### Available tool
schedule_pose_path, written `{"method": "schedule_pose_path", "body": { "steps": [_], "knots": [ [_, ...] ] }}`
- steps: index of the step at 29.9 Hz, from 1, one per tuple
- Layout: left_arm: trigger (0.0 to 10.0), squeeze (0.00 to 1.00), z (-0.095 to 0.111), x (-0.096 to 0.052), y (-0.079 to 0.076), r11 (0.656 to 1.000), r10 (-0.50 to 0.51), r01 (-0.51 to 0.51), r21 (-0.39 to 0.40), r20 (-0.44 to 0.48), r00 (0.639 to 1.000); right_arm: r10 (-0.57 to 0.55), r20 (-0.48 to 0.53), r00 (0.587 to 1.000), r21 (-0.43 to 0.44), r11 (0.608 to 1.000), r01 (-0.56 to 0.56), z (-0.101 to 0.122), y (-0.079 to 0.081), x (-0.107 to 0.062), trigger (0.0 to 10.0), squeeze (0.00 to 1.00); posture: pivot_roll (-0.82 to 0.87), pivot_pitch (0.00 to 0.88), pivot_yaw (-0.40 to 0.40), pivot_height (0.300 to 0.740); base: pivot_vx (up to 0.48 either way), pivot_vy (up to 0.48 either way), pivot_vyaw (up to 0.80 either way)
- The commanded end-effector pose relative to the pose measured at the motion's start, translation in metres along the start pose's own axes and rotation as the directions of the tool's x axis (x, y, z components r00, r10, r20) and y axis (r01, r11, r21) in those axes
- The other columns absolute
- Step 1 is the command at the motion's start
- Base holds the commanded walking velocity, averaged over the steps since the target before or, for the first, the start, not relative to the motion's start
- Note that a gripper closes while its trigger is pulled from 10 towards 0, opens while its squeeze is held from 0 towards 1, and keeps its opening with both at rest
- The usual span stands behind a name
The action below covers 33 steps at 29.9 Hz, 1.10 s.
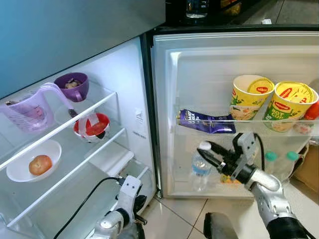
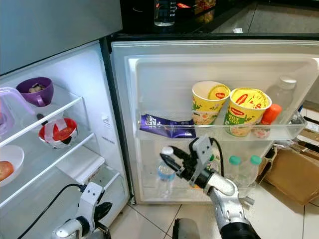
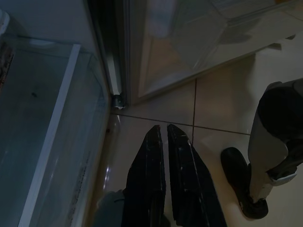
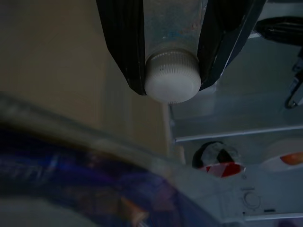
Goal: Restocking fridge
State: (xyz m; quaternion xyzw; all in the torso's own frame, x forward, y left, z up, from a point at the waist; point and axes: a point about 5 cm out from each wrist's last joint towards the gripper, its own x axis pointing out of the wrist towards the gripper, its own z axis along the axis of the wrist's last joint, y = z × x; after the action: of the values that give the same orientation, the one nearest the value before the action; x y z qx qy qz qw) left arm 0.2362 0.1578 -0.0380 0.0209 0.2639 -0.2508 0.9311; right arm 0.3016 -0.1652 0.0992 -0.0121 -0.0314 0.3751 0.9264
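Observation:
My right gripper (image 2: 165, 159) is shut on the neck of a clear water bottle (image 2: 164, 177) with a white cap (image 4: 171, 78). It holds the bottle upright at the lower shelf of the open fridge door (image 1: 169, 99). In the right wrist view the two black fingers (image 4: 125, 42) press either side of the neck just below the cap. Two green-capped bottles (image 2: 235, 169) stand in that lower shelf behind my right arm. My left gripper (image 3: 163, 130) hangs low by the fridge's bottom edge, fingers together over the tiled floor.
The upper door shelf (image 2: 219, 130) holds a blue wrapper (image 1: 207, 122), two yellow noodle cups (image 1: 251, 97), an orange-capped bottle (image 2: 271, 114) and a clear bottle (image 2: 284, 94). Inside shelves carry a purple jug (image 1: 30, 109), purple bowl (image 1: 72, 85), red bowl (image 1: 92, 127) and white bowl (image 1: 20, 172). A cardboard box (image 2: 294, 174) sits right.

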Motion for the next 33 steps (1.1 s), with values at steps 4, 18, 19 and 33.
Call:
{"method": "schedule_pose_path", "body": {
  "steps": [4, 18, 19, 33],
  "knots": [
    [10.0, 0.00, -0.007, 0.000, -0.006, 1.000, -0.013, 0.013, -0.011, -0.022, 1.000, -0.113, 0.065, 0.991, -0.142, 0.982, 0.121, 0.017, -0.013, 0.006, 10.0, 0.00, -0.09, 0.000, 0.012, 0.581, 0.000, 0.000, 0.00],
    [10.0, 0.00, -0.008, 0.000, -0.008, 1.000, -0.019, 0.019, -0.007, -0.031, 0.999, -0.116, -0.014, 0.993, -0.533, 0.841, 0.090, 0.014, 0.001, 0.022, 10.0, 0.00, -0.10, 0.000, 0.007, 0.581, 0.000, 0.000, 0.00],
    [10.0, 0.00, -0.008, 0.000, -0.008, 1.000, -0.019, 0.019, -0.007, -0.031, 0.999, -0.116, -0.014, 0.993, -0.533, 0.841, 0.090, 0.014, 0.001, 0.022, 10.0, 0.00, -0.10, 0.000, 0.007, 0.581, 0.000, 0.000, 0.00],
    [10.0, 0.00, -0.009, 0.000, -0.009, 1.000, -0.025, 0.025, -0.005, -0.034, 0.999, -0.344, -0.095, 0.934, -0.484, 0.836, 0.258, -0.022, -0.009, 0.022, 10.0, 0.00, -0.08, 0.000, 0.018, 0.581, 0.000, 0.000, 0.00]
  ]
}}
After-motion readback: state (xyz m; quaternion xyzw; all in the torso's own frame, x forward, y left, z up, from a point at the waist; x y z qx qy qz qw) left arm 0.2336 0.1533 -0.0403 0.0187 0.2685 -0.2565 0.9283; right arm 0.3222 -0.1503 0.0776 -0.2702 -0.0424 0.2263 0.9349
